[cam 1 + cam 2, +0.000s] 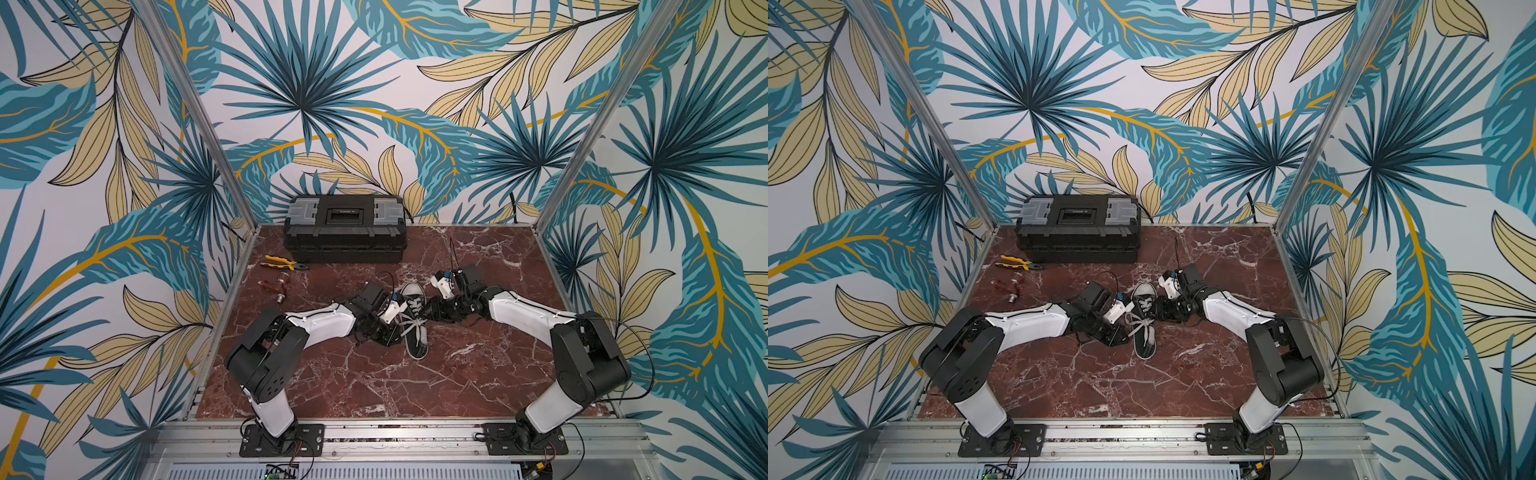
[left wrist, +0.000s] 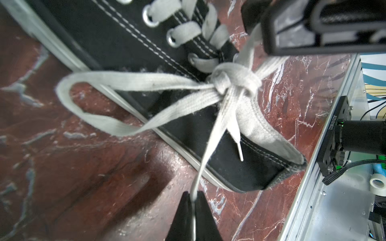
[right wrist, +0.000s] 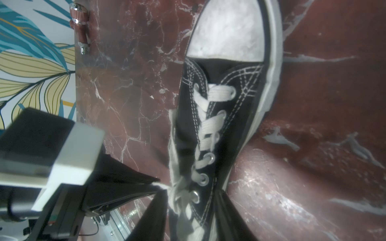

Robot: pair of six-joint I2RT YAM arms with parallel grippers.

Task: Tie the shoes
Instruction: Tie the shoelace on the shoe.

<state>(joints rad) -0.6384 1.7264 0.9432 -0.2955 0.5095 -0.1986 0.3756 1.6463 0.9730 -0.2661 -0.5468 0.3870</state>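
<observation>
In the left wrist view, the left end effector (image 2: 193, 198) is clenched on a lace (image 2: 208, 144). That strand runs taut from its tips up to the knot (image 2: 236, 81) over the shoe's (image 2: 117, 39) top eyelets. A loop (image 2: 129, 81) hangs from the knot across the shoe's side and down onto the desk (image 2: 62, 167).

In the right wrist view, the right end effector (image 3: 192, 194) has its fingers (image 3: 154, 210) apart, one on either side of the laces at the knot. I cannot tell whether they press on anything.

In both top views the shoe (image 1: 413, 305) (image 1: 1144, 316) lies mid-desk (image 1: 374, 386) between the two arms, with its toe cap pointing at the toolbox (image 1: 345, 232) along the far edge. Pliers (image 1: 282, 263) lie near the toolbox's left end, well apart from the shoe.
</observation>
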